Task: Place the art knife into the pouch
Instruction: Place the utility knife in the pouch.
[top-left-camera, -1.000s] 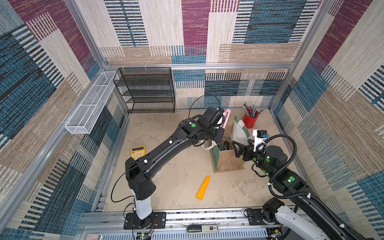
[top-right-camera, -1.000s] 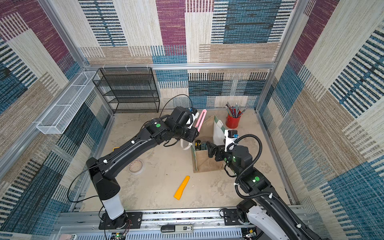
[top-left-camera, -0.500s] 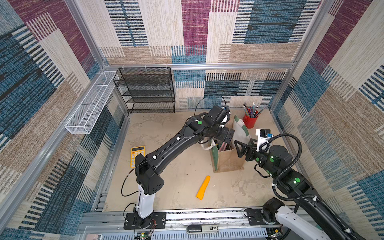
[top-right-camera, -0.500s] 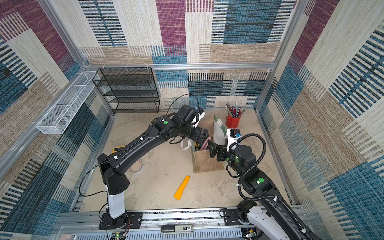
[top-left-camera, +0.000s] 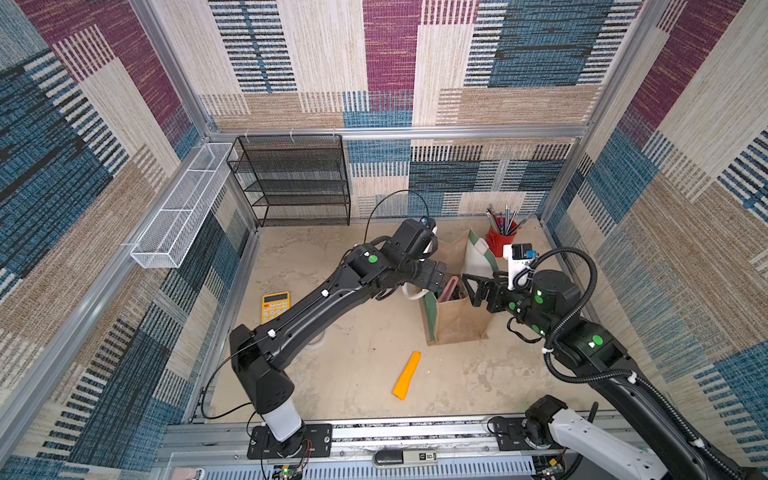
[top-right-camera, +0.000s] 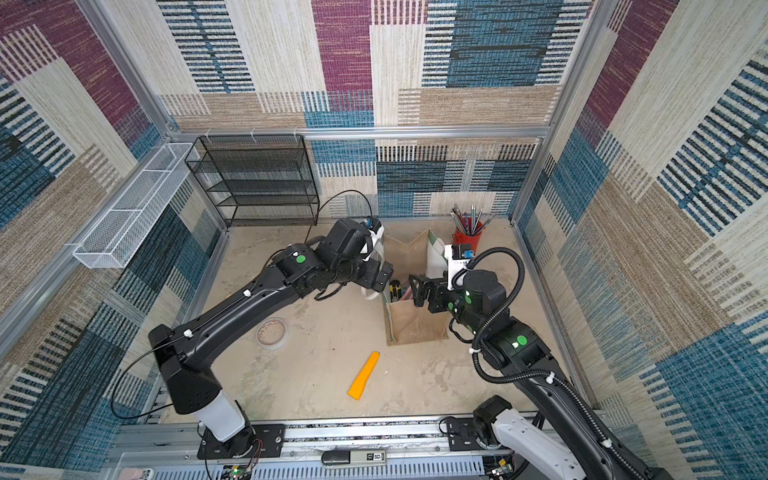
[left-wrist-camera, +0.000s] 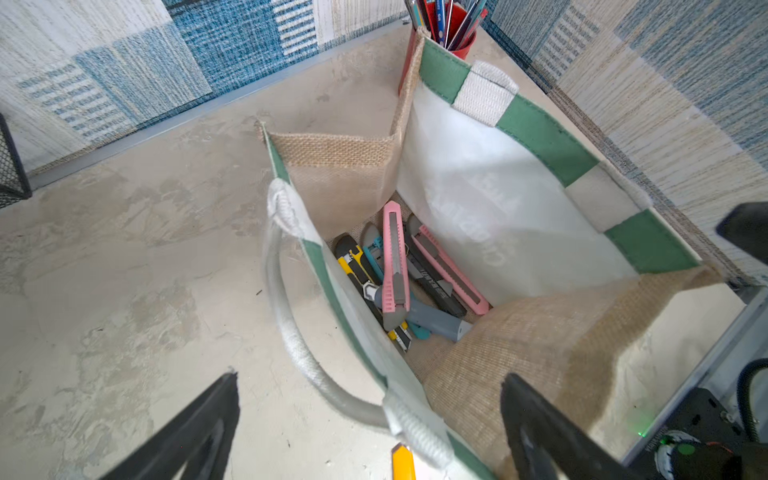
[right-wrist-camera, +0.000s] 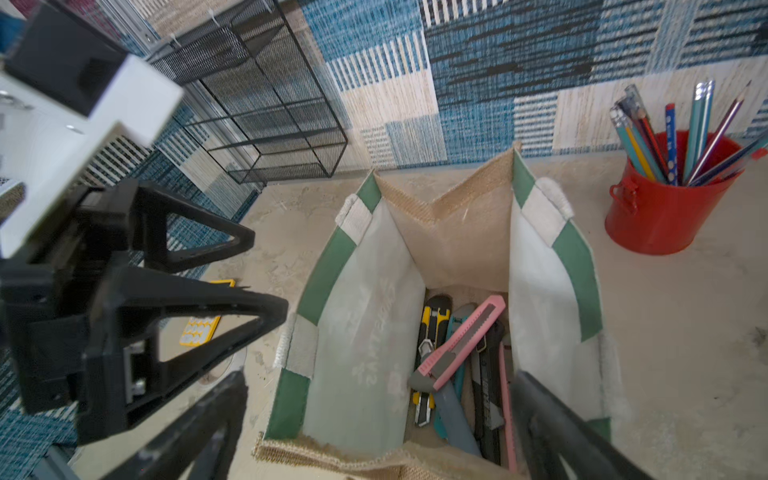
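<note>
The pouch (top-left-camera: 457, 324) (top-right-camera: 415, 324) stands upright and open at the right of the floor. A pink art knife (left-wrist-camera: 392, 257) (right-wrist-camera: 461, 340) lies loose inside it, on top of several other knives. My left gripper (top-left-camera: 439, 275) (top-right-camera: 383, 276) (left-wrist-camera: 369, 377) hangs open and empty just above the pouch's left rim and white handle (left-wrist-camera: 291, 332). Opposite it, my right gripper (top-left-camera: 471, 287) (top-right-camera: 415, 291) (right-wrist-camera: 379, 375) stands open and empty over the near right rim, touching nothing. The right wrist view also shows the left gripper (right-wrist-camera: 266, 274) with its jaws wide apart.
An orange knife (top-left-camera: 407, 375) (top-right-camera: 364, 375) lies on the floor in front of the pouch. Behind the pouch is a red pencil cup (top-left-camera: 500, 243) (right-wrist-camera: 665, 220). A yellow calculator (top-left-camera: 275, 305), a tape roll (top-right-camera: 273, 332) and a black wire shelf (top-left-camera: 291, 183) are to the left.
A second ago my left gripper held the pink knife above the pouch. It moved over the opening and opened, and the knife dropped inside. The right arm barely shifted.
</note>
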